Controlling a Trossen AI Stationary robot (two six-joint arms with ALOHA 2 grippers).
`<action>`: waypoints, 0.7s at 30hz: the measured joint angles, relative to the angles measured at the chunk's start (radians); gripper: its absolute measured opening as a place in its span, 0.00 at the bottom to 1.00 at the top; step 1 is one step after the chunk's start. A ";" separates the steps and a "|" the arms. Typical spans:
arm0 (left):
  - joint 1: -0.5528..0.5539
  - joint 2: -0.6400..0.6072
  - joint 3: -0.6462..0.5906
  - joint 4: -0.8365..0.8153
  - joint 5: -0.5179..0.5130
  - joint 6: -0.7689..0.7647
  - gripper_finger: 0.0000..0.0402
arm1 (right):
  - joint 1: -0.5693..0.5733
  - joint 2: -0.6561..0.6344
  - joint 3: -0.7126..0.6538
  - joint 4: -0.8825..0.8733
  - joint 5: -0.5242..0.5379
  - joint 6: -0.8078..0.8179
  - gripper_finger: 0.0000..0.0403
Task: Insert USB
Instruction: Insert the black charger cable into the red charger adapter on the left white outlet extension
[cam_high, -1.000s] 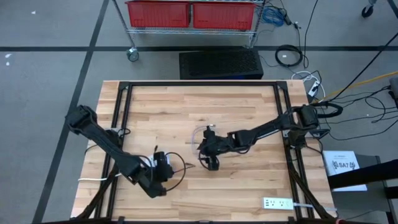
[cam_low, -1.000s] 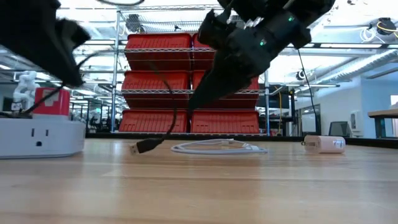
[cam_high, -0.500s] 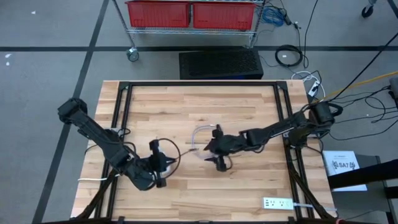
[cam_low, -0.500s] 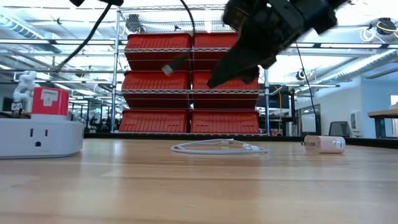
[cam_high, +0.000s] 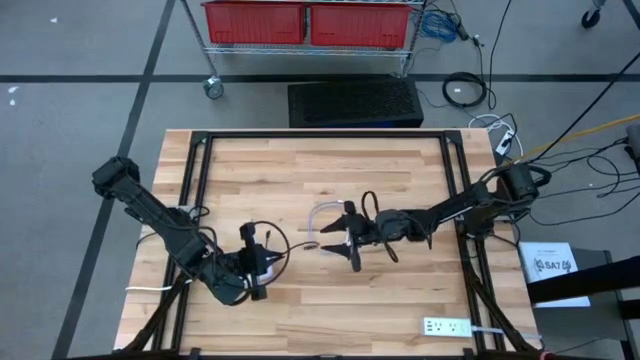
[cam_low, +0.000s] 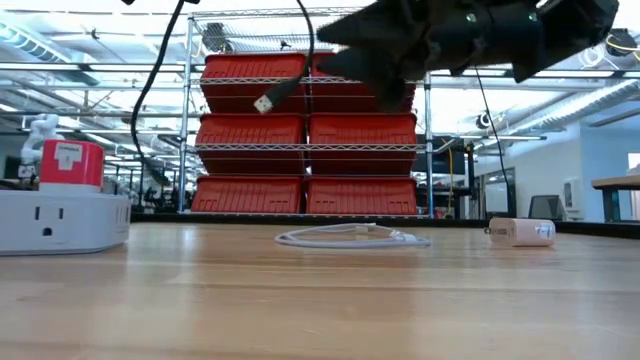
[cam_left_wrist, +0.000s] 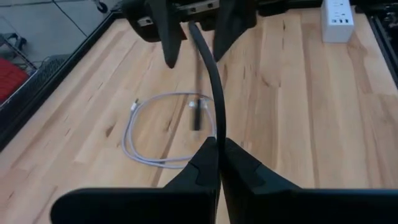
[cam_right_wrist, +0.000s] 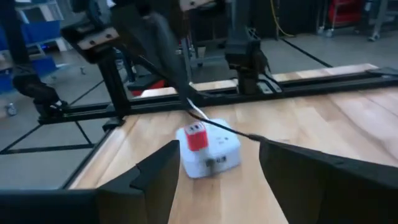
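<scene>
The black cable (cam_left_wrist: 211, 93) is clamped in the left pincer (cam_left_wrist: 219, 163), its plug (cam_low: 265, 103) lifted above the worktop (cam_high: 400, 170). The right pincer (cam_high: 347, 241) is spread wide nearby. Next, the plug probably must be aligned with the charger (cam_right_wrist: 207, 149).

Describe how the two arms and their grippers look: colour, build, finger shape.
Both arms are dark, near black, jointed links. The left gripper has two tapering black fingers. The right gripper has broad, flat, dark fingers. No markings or lights are readable.
</scene>
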 joint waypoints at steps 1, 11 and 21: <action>0.003 0.000 0.000 0.000 0.000 0.001 0.03 | 0.000 0.005 0.010 -0.003 -0.012 -0.004 0.50; 0.017 0.000 0.000 0.006 -0.004 0.027 0.03 | 0.000 0.024 0.053 -0.014 -0.038 -0.020 0.24; 0.017 0.000 0.000 0.013 -0.026 0.019 0.04 | 0.000 -0.005 0.054 -0.012 -0.037 -0.023 0.01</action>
